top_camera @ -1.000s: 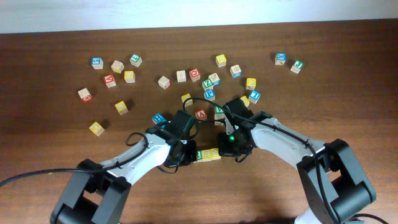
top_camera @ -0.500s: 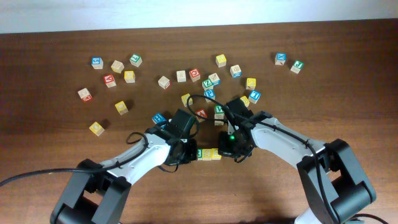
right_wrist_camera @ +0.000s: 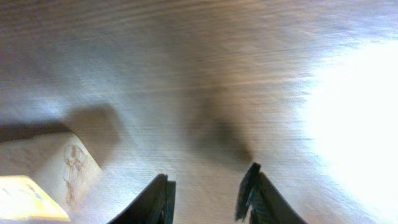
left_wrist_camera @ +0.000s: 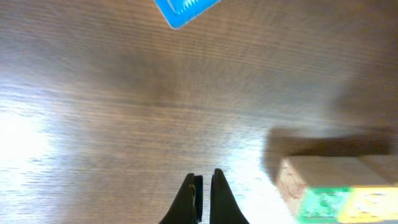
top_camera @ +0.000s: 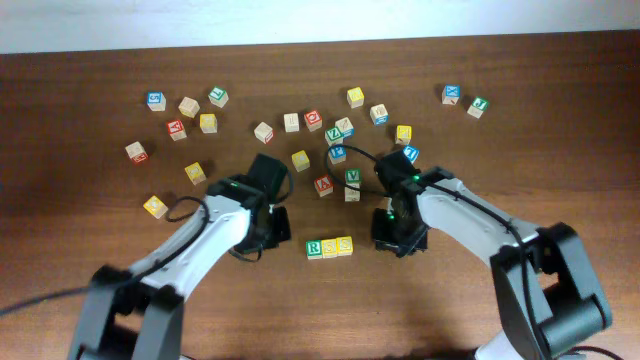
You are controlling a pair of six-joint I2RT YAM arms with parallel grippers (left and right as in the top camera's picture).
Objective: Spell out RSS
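Three cubes stand in a row near the table's front, reading RSS: a green R cube (top_camera: 314, 249), then a yellow S cube (top_camera: 330, 247) and a second yellow S cube (top_camera: 345, 245), all touching. My left gripper (top_camera: 281, 225) sits just left of the row, shut and empty. In the left wrist view its fingertips (left_wrist_camera: 203, 190) are pressed together, with the R cube (left_wrist_camera: 323, 202) off to the right. My right gripper (top_camera: 381, 231) is just right of the row and apart from it. In the right wrist view it (right_wrist_camera: 207, 190) stands open over bare wood, with an S cube (right_wrist_camera: 37, 186) at lower left.
Behind the row lie a red cube (top_camera: 323, 185), a green V cube (top_camera: 352, 177), a blue cube (top_camera: 337, 152) and a yellow cube (top_camera: 300, 160). Several more cubes are scattered across the back. A blue cube (left_wrist_camera: 186, 9) lies ahead of the left fingers.
Both grippers have drawn back sideways from the row, left one leftward and right one rightward. The right gripper has partly opened. The three cubes now stand uncovered.
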